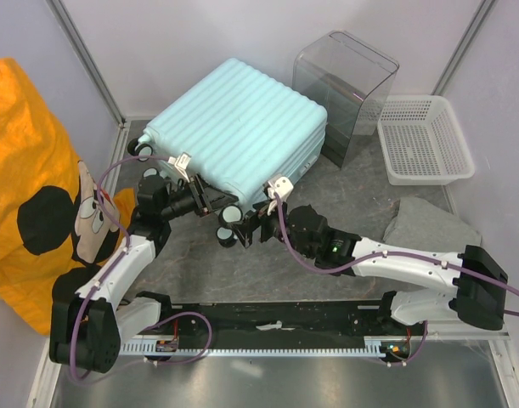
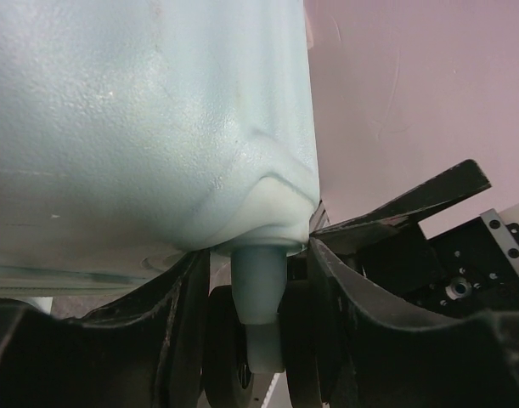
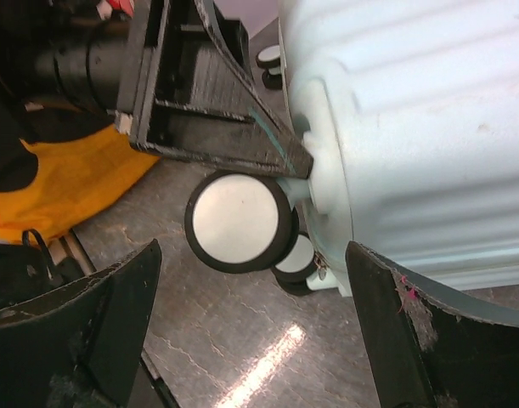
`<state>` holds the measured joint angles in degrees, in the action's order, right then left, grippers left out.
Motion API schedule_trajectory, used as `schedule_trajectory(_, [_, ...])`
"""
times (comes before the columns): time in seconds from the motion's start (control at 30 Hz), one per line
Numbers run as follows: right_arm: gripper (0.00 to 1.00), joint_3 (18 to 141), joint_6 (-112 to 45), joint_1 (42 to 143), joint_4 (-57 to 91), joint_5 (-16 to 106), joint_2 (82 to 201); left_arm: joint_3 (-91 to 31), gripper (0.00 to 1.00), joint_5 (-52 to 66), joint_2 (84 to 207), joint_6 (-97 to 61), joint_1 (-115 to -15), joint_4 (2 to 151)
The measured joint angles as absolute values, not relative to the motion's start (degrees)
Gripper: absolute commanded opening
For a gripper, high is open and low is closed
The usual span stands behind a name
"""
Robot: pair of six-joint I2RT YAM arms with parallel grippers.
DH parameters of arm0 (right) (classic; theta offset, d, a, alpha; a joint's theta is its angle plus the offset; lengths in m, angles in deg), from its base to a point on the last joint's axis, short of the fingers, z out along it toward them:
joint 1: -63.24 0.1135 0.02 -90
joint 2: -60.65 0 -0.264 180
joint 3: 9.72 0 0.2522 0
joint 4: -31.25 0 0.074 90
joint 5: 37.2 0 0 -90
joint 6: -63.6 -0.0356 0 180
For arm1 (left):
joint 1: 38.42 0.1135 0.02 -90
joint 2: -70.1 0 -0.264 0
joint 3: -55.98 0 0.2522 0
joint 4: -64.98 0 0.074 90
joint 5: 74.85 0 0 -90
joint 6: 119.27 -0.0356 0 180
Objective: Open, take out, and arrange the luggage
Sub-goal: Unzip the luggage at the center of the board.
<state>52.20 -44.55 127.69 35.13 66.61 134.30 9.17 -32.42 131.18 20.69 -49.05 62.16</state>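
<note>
Grey surface [image 1: 344, 191] carries the mint luggage [image 1: 242, 127], lying flat and closed toward the back, wheels facing the arms. Left tool [image 1: 200, 197] is clamped on a corner wheel [image 3: 235, 219] at its stem. Right tool [image 3: 255, 263] has jaws wide apart near that same wheel, holding nothing.

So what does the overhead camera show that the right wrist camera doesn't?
Only the overhead view shows the whole closed mint suitcase lying flat, with a clear plastic box and a white mesh basket beside it. Only the right wrist view shows one wheel close up with its white face, a second wheel behind it, and the right gripper open wide on either side. Both views show the suitcase shell, the orange fabric, and the left gripper closed at that wheel's stem.
</note>
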Motion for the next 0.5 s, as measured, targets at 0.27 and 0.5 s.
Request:
schedule_trajectory(0.27, [0.92,59.6,-48.6,127.7,32.7,72.5,137.1,11.5,0.01,-30.2,130.6,24.7,-49.4,57.6])
schedule_trajectory(0.5, [0.91,63.8,-50.2,128.4,28.7,74.9,141.7,12.3,0.02,-29.1,130.6,26.7,-49.7,55.7])
